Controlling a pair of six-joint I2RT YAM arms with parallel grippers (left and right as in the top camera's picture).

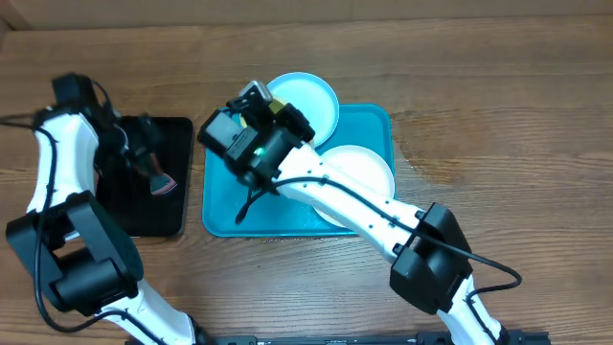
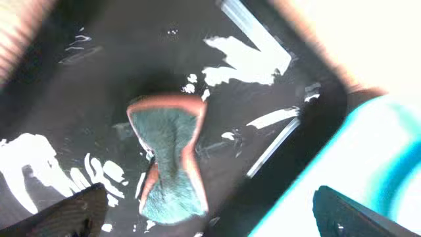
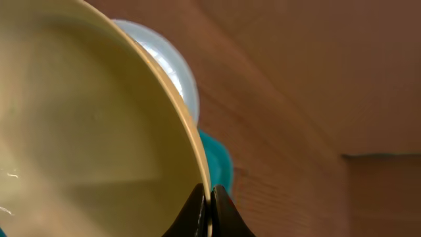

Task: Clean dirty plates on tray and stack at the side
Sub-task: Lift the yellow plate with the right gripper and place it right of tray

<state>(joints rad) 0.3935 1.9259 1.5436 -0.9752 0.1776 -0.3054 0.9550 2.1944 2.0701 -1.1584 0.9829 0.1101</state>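
Note:
My right gripper (image 3: 209, 210) is shut on the rim of the yellow-green plate (image 3: 85, 131) and holds it tilted above the teal tray (image 1: 225, 206). In the overhead view this gripper (image 1: 283, 115) hides most of that plate; only a yellow sliver (image 1: 276, 107) shows. The pale blue plate (image 1: 311, 96) lies at the tray's far edge and also shows in the right wrist view (image 3: 164, 59). The white plate (image 1: 364, 172) lies on the tray's right side. My left gripper (image 2: 210, 220) is open and empty above a sponge.
A green sponge with an orange-red edge (image 2: 168, 158) lies on the wet black tray (image 1: 144, 216), left of the teal tray; it also shows overhead (image 1: 165, 185). The teal tray's rim (image 2: 368, 151) borders the black tray. Wooden table all round (image 1: 498, 115).

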